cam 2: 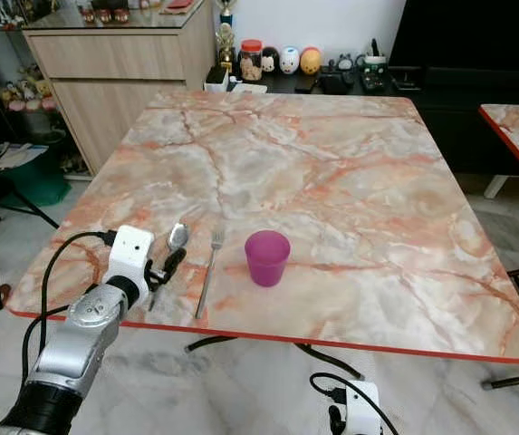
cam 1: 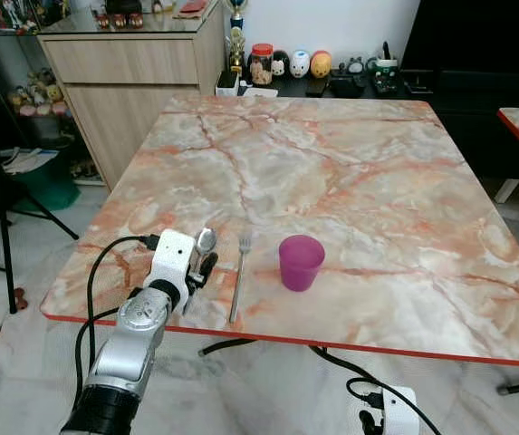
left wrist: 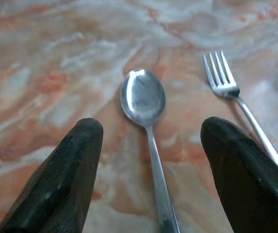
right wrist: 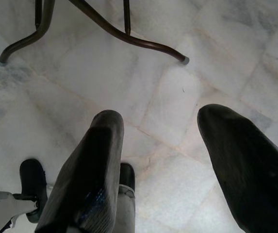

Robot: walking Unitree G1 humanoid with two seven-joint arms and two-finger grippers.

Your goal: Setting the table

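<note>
The left hand (left wrist: 148,160) reaches over the table (cam 1: 350,163) edge, fingers wide apart around the spoon (left wrist: 146,109), gripping nothing. The spoon lies just left of the fork (cam 1: 238,276). The right hand (right wrist: 177,160) hangs open over the floor (right wrist: 177,97).

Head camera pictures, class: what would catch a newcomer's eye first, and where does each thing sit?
The purple cup stands out against the orange-veined marble table, upright near its front edge. To its left lie a fork and a spoon side by side, handles toward the robot. The left gripper is open over the spoon's handle, a finger on either side, while the right gripper hangs open over the tiled floor.
</note>
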